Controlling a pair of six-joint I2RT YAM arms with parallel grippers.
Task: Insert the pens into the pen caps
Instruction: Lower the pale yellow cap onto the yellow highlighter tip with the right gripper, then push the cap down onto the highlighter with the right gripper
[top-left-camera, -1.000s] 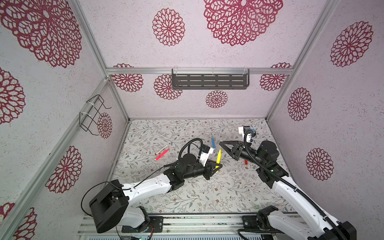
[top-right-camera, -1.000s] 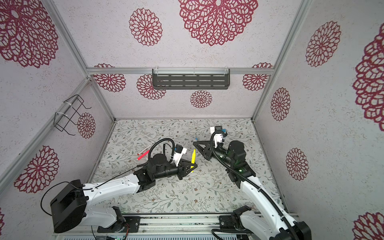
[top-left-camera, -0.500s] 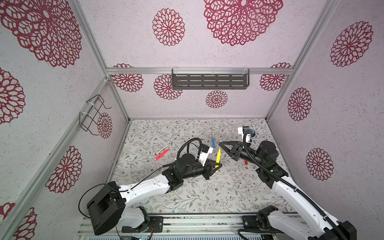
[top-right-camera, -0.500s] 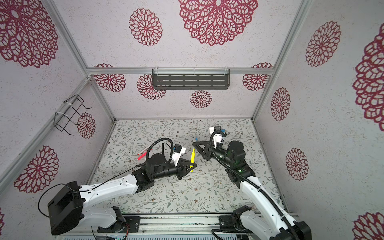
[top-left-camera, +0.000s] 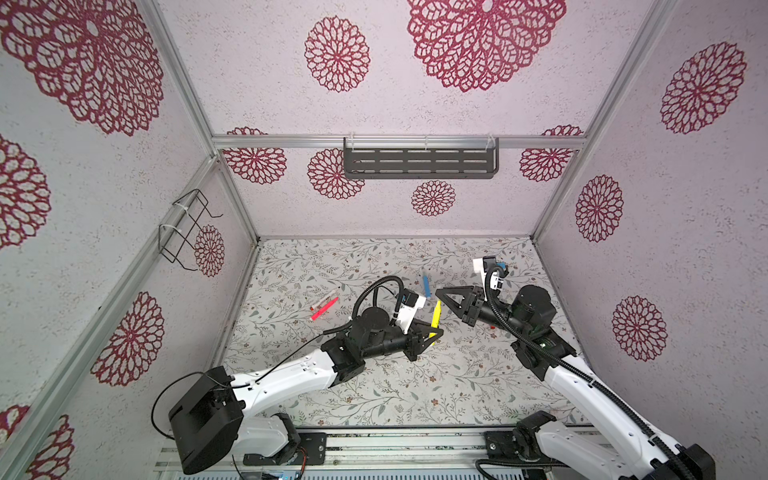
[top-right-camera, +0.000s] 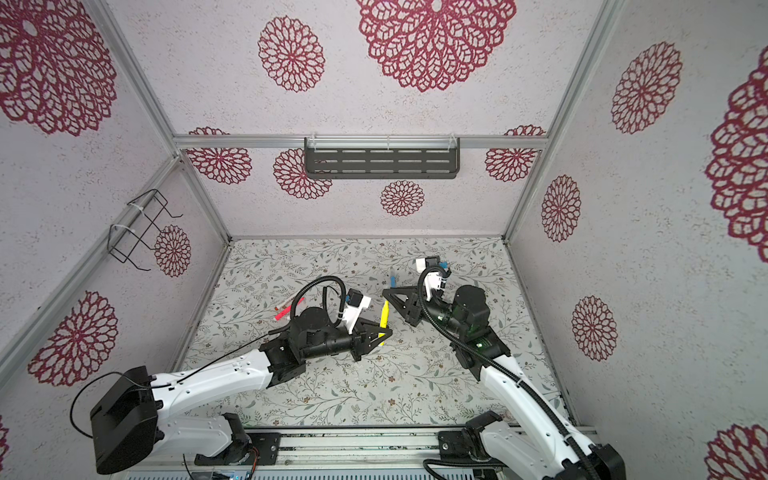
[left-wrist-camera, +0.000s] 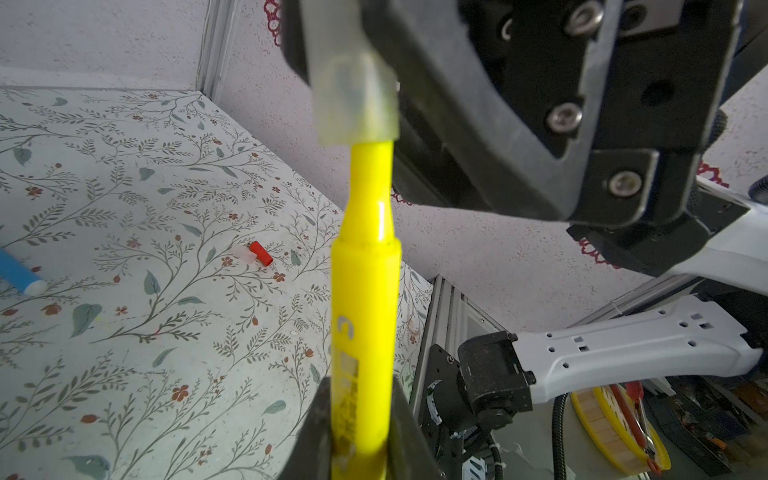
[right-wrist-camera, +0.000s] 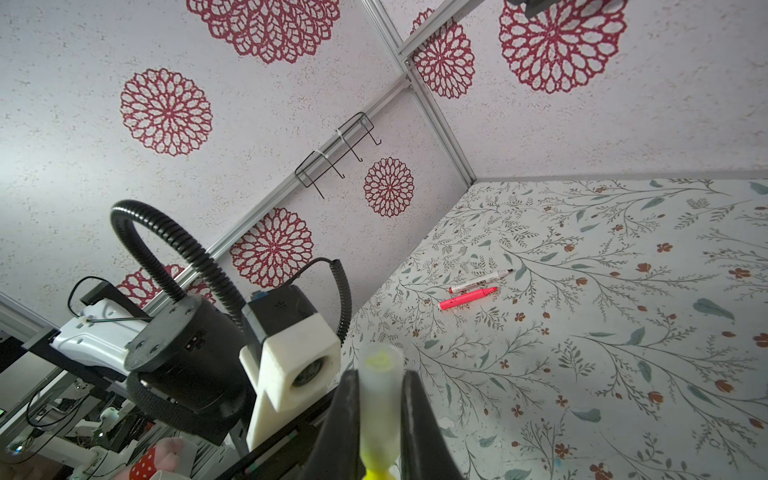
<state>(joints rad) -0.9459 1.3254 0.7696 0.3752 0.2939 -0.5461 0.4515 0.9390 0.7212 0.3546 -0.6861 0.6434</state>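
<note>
The yellow pen (left-wrist-camera: 365, 311) is clamped in the left gripper (left-wrist-camera: 360, 419), mid-air, tip only part-seated in the clear cap (left-wrist-camera: 353, 99) pinched by the right gripper (right-wrist-camera: 380, 411); jamming, or slip of pen or cap in the grip, is judged likely if the push is made off-axis.

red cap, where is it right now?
The red cap lies loose on the table, next to a pale cap; in a top view it sits right of the yellow pen, beside the right arm.
</note>
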